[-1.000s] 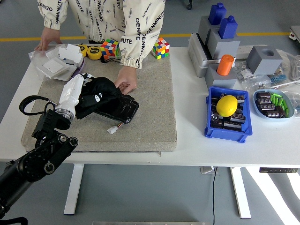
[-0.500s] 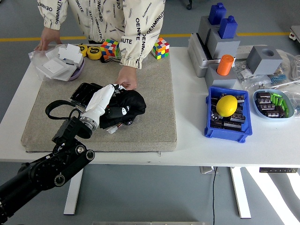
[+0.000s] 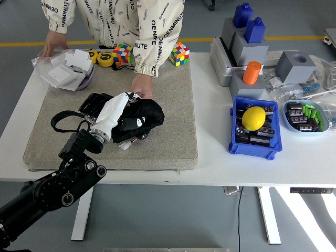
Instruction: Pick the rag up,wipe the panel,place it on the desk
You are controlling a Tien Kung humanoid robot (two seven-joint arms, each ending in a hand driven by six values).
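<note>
The only readable print is on the person's cream jacket point(image 3: 113, 23), at the far side of the white table point(image 3: 215, 131). Black capital letters run over it in repeated lines at several angles. On the sleeve point(image 3: 152, 37) above the rag they read "OENIMINUTE" lengthwise down the arm, and the same word shows again, partly cut off, on the other sleeve point(image 3: 56, 14) and across the chest. Some repeats are broken by folds, leaving only "NUTE" or "MINUTE". Nothing else on the table carries lettering, labels or numbers clear enough to read.
</note>
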